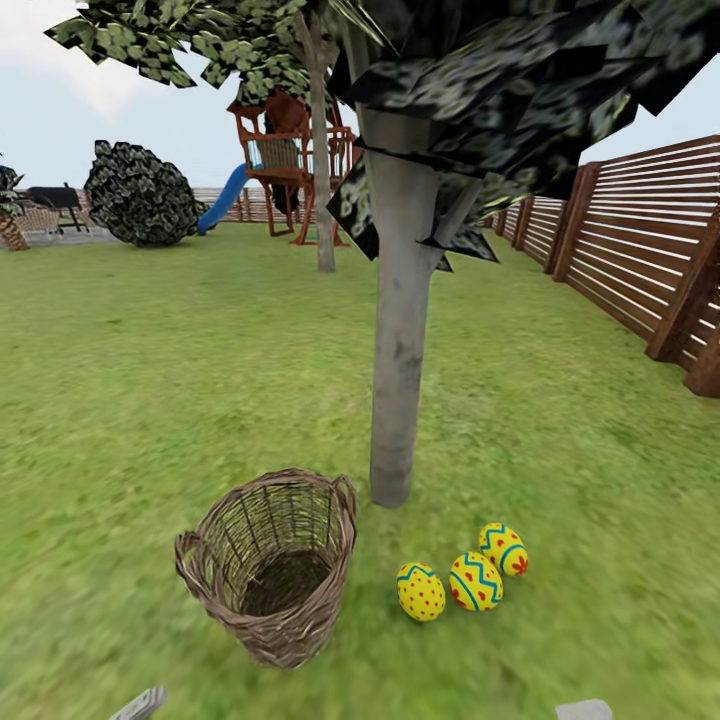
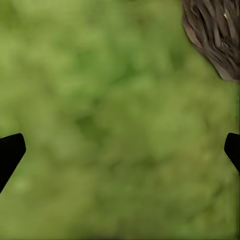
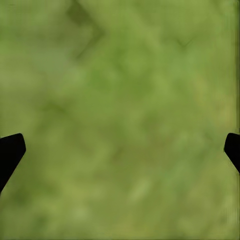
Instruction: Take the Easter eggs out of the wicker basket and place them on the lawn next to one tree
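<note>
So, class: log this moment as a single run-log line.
eggs: three Easter eggs on lawn by tree | wicker basket: empty | left gripper: open | right gripper: open

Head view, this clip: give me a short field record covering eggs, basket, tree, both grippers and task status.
eggs: three Easter eggs on the lawn, in a close cluster near the trunk's base
basket: wicker basket upright, nothing seen inside, beside the tree
tree: pale-trunked tree, eggs at its foot
left gripper: open, fingers wide apart over grass, basket edge in view
right gripper: open, over bare grass
status: not complete
</note>
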